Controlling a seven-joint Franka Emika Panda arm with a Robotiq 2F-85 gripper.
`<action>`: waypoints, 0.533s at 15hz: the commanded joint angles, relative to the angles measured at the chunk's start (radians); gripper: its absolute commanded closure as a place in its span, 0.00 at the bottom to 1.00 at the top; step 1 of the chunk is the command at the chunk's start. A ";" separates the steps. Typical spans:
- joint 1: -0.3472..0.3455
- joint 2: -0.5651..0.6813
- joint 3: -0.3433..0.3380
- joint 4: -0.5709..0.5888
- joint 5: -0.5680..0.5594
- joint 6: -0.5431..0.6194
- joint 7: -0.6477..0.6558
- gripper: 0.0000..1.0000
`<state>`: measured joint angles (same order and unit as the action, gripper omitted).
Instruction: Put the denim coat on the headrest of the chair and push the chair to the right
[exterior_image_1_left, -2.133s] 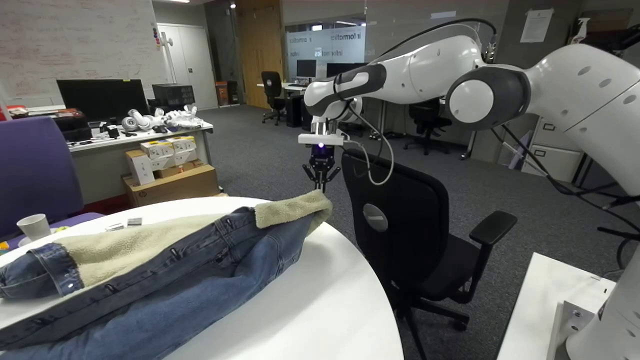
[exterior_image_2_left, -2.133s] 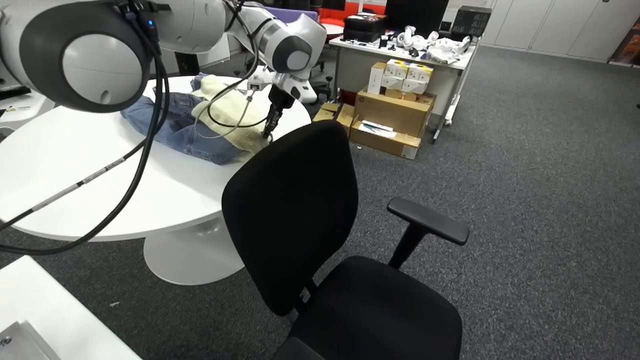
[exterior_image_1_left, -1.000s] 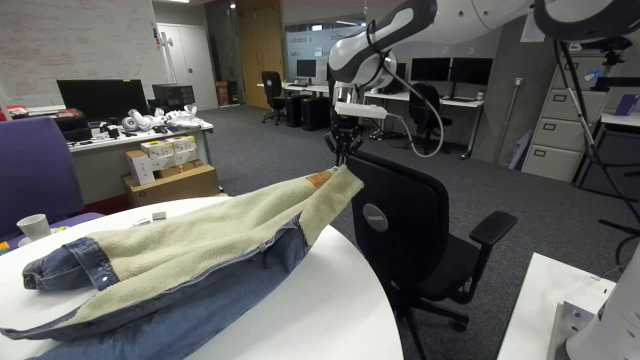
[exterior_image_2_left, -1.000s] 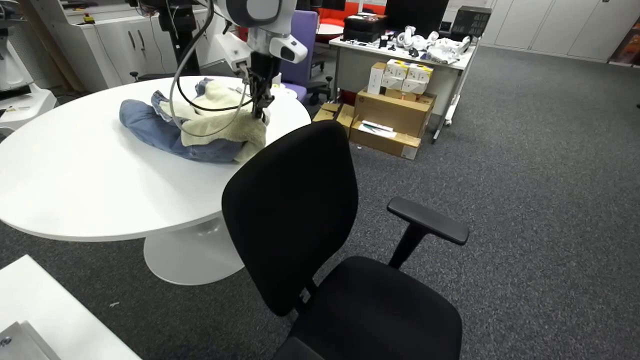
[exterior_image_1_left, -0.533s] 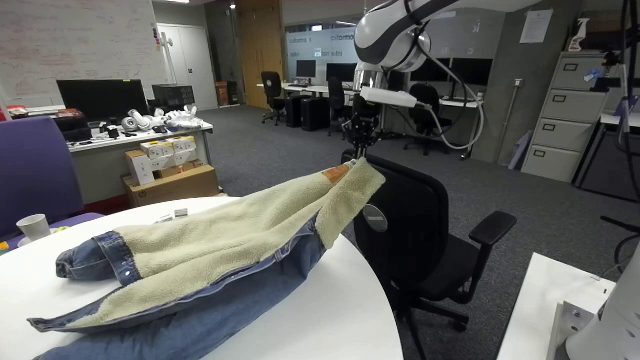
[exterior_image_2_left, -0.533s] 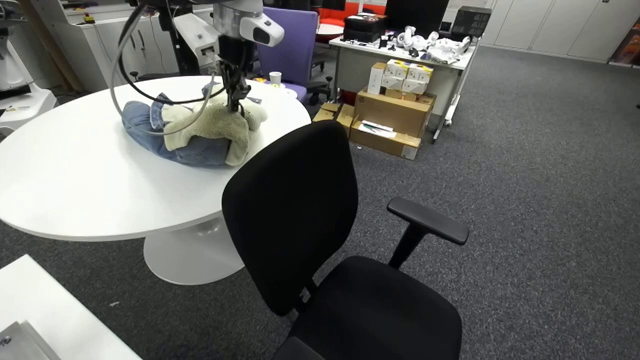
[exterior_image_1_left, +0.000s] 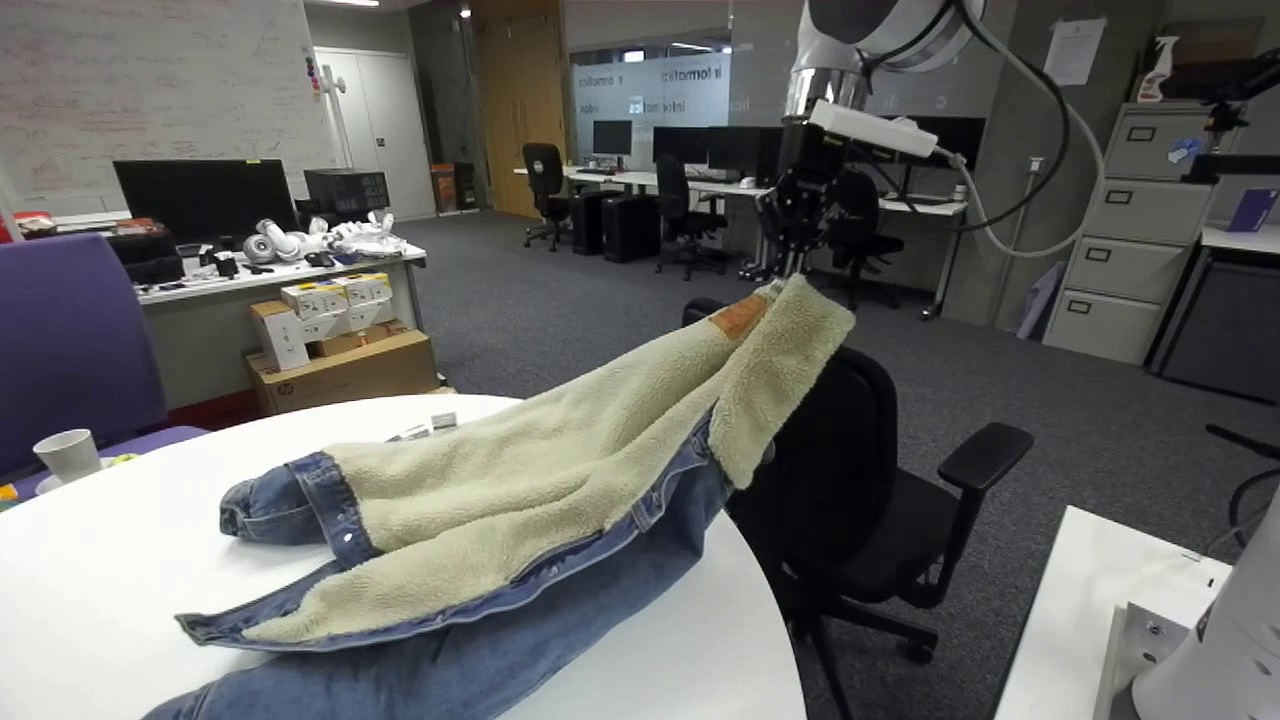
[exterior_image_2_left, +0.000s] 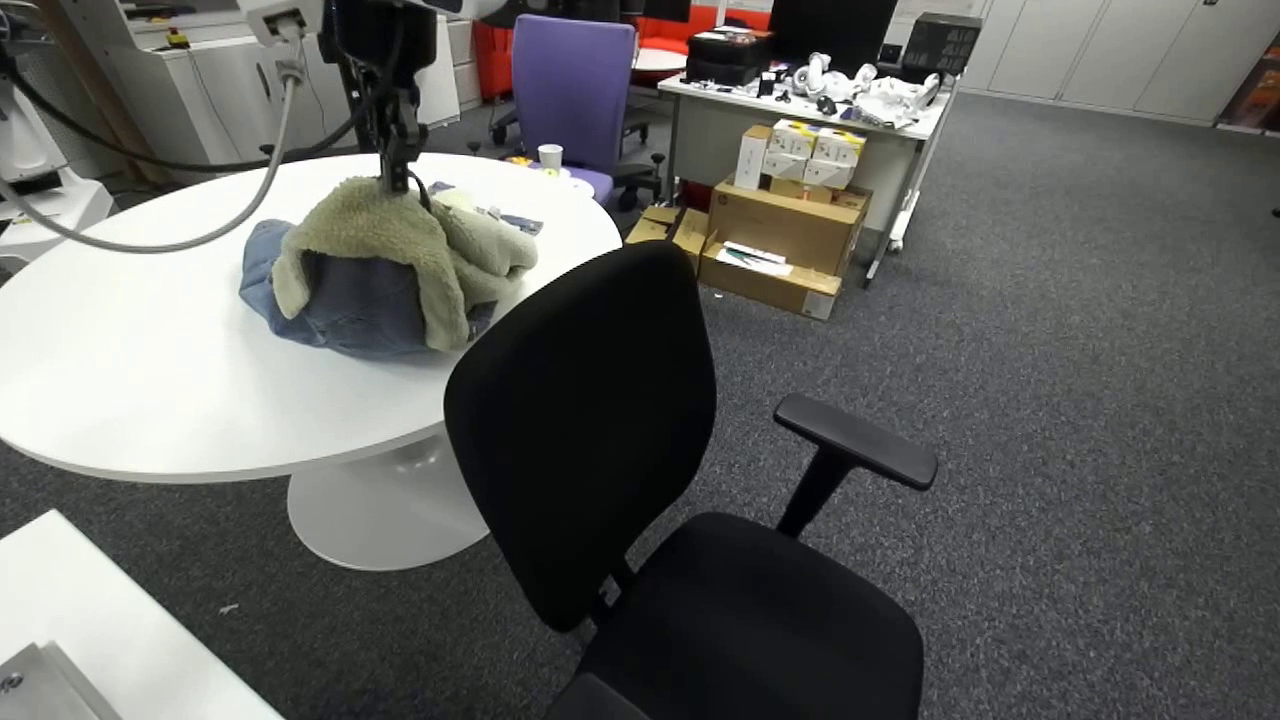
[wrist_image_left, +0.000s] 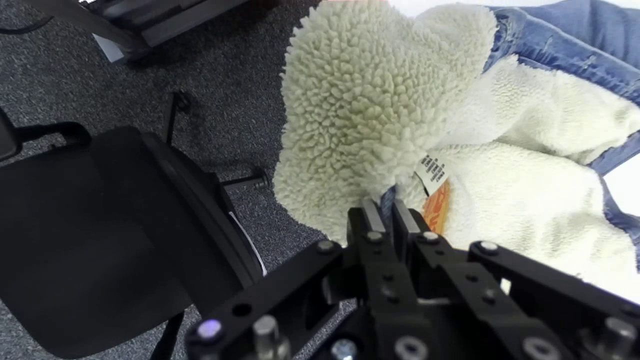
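The blue denim coat with cream fleecy lining (exterior_image_1_left: 560, 480) lies partly on the round white table (exterior_image_1_left: 90, 570), lining up; its collar end is lifted. It also shows in an exterior view (exterior_image_2_left: 365, 310) and the wrist view (wrist_image_left: 350, 100). My gripper (exterior_image_1_left: 795, 268) is shut on the collar edge, with denim between the fingertips in the wrist view (wrist_image_left: 387, 212). The big black chair (exterior_image_2_left: 590, 430) stands beside the table; its headrest (exterior_image_2_left: 620, 275) is bare. In an exterior view the lifted collar hides part of the chair's back (exterior_image_1_left: 840, 480). The chair shows left in the wrist view (wrist_image_left: 130, 210).
A purple chair (exterior_image_2_left: 572, 90) and a white cup (exterior_image_1_left: 68, 453) are at the table's far side. The white bench with my base (exterior_image_1_left: 1110, 560) stands near the black chair. Cardboard boxes (exterior_image_2_left: 780, 220) are stacked by a desk. Small items (exterior_image_1_left: 430, 425) lie behind the coat.
My gripper has moved right and up in one view, left in another, dragging the coat across the table and raising its collar. More lining faces up. The chair has not moved.
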<state>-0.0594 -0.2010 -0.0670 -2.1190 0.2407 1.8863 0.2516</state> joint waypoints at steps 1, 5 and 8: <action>-0.017 -0.124 -0.006 -0.003 -0.008 -0.089 -0.001 0.98; -0.014 -0.145 0.008 0.035 -0.002 -0.095 0.016 0.98; -0.012 -0.150 0.014 0.067 0.004 -0.106 0.027 0.98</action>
<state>-0.0665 -0.3284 -0.0600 -2.1096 0.2413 1.8280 0.2576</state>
